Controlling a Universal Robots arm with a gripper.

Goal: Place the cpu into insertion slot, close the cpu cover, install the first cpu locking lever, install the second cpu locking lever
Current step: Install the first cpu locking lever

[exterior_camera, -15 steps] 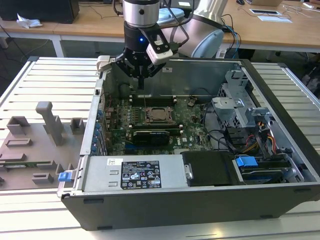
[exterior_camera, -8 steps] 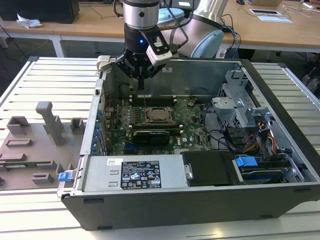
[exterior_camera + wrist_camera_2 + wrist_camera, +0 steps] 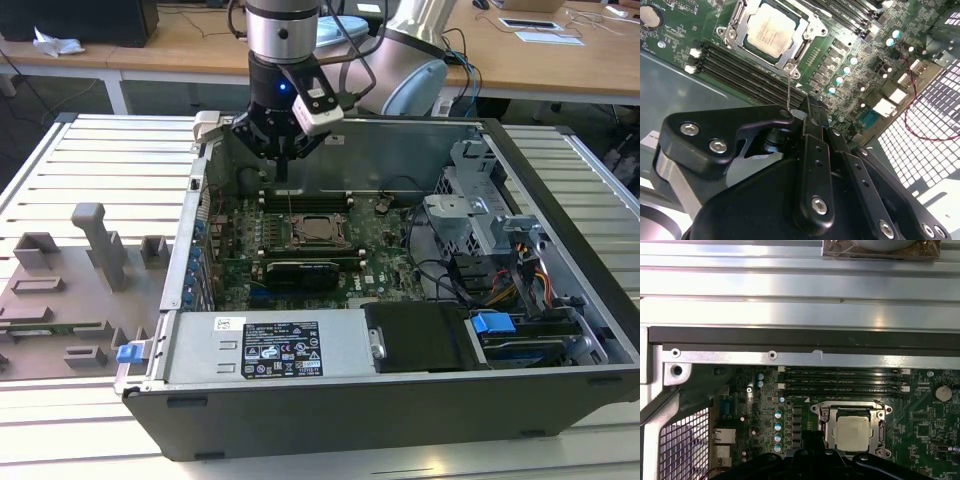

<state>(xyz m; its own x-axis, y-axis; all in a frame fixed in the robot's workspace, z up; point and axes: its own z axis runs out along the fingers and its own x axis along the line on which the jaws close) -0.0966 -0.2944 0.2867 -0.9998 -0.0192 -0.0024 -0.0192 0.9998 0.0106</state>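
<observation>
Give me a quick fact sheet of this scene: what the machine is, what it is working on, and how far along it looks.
machine: one robot arm with a black claw
workplace: an opened computer case lying on a slatted table
claw position: above the green motherboard, just behind the socket
cpu: seated in the socket, silver top showing
cpu cover: down around the chip in both wrist views
thin wire lever: stands up from the socket corner toward the claw
claw grip: shut, holding nothing
</observation>
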